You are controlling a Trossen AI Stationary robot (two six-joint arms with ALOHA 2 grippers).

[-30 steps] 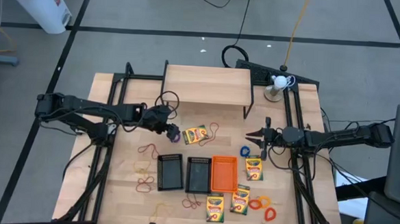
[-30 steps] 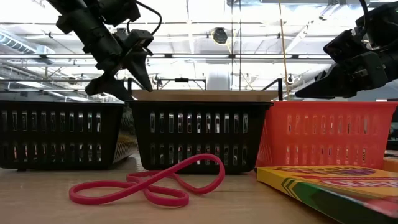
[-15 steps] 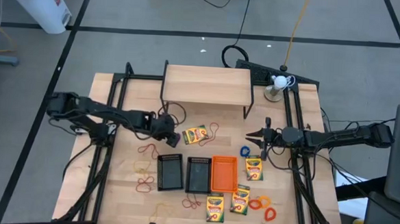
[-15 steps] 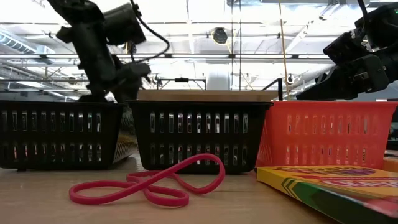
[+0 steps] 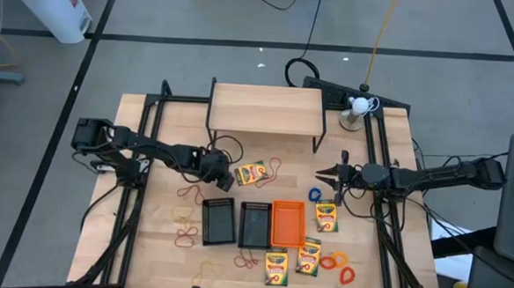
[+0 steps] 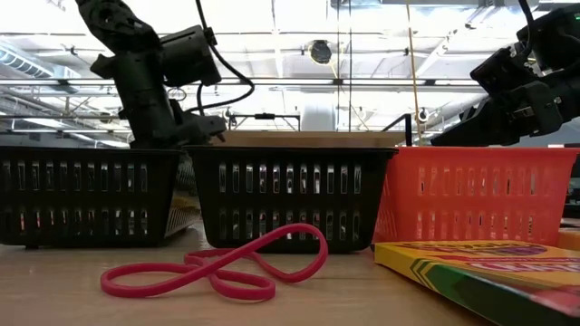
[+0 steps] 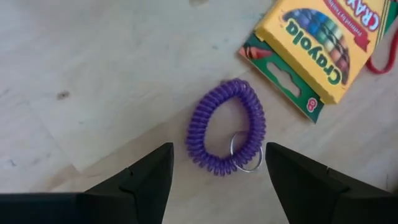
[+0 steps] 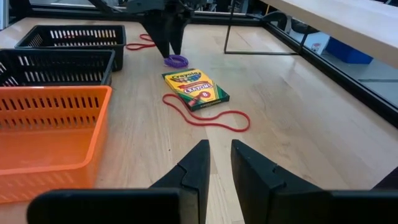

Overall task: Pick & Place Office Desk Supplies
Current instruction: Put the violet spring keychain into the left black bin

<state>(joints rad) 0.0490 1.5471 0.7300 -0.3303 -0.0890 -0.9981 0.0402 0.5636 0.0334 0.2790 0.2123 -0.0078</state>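
A purple coiled band (image 7: 225,127) with a metal ring lies flat on the wooden table, just beside a yellow-and-green crayon box (image 7: 323,43). My left gripper (image 7: 217,163) stands open right above it, pointing steeply down, one finger to either side and touching nothing. The right wrist view shows that gripper (image 8: 166,43) over the coil (image 8: 176,61). In the low view its fingertips are hidden behind the black trays. My right gripper (image 5: 324,174) waits at the table's right, level, its fingers (image 8: 200,163) only narrowly apart and empty.
Two black mesh trays (image 5: 218,221) (image 5: 254,224) and an orange one (image 5: 288,222) stand side by side at mid-table. More crayon boxes (image 5: 325,216) (image 5: 276,267) and loose rubber bands (image 5: 189,192) (image 5: 335,258) lie around. A red band (image 8: 208,118) lies by the box. A wooden shelf (image 5: 265,109) stands at the far side.
My left gripper has come down toward the purple coil and tipped steeper, its fingers sinking behind the black trays in the low view. It has stayed open. The coil and the crayon box have not moved.
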